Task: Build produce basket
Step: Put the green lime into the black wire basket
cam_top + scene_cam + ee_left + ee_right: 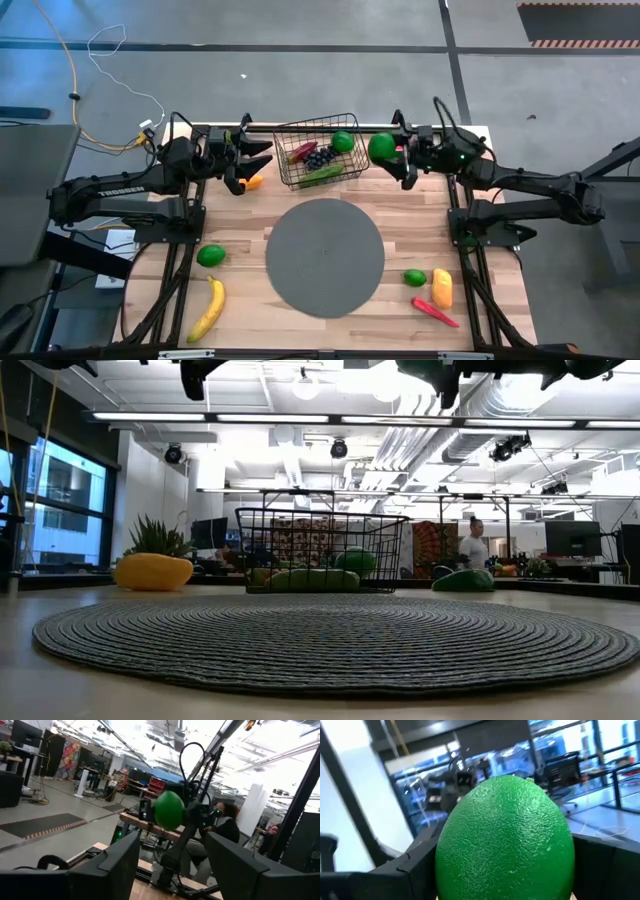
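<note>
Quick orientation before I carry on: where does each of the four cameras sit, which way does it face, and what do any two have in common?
High: overhead, looking straight down; both arms, basket, grey mat.
Low: at table height, looking across the mat to the basket; the arms only just show at the top edge.
Left wrist: looks past the open left gripper at the right arm.
Right wrist: right gripper shut on green lime.
Shared: both wrist views and the high view show that lime.

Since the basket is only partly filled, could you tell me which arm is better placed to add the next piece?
Right: its tool already grips a green lime beside the basket. The left tool is open and holds nothing.
</note>
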You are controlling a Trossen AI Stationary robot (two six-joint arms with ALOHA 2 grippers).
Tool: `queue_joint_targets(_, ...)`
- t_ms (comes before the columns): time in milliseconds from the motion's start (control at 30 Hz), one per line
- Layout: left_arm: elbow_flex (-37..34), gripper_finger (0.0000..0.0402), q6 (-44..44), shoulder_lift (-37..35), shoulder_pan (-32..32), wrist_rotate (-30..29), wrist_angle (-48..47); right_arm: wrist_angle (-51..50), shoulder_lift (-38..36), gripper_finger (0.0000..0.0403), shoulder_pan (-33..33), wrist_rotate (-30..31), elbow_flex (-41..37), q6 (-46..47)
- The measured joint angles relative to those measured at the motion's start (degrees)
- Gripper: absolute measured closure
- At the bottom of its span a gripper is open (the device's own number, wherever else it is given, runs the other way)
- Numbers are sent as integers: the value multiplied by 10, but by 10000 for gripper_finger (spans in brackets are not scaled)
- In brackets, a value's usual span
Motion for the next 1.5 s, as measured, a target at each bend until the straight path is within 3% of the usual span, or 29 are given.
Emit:
queue_joint_targets(200,0,186,1,0,0,0,0,-25,0,97,9,0,0,-38)
queue_joint_targets(633,0,186,1,0,0,0,0,-29,0,97,9,25,0,15)
queue_joint_targets(800,0,186,1,0,0,-3,0,-179,35,97,3,64,73,31)
queue_joint_targets(1067,0,186,1,0,0,-4,0,-551,244,97,-48,91,338,-28)
queue_joint_targets(1200,0,186,2,0,0,-4,0,-639,368,97,-72,96,453,-47)
queue_joint_targets(1400,0,186,2,0,0,-5,0,-740,531,97,-89,183,594,-65)
queue_joint_targets(1500,0,186,2,0,0,-5,0,-774,595,97,-92,196,643,-78)
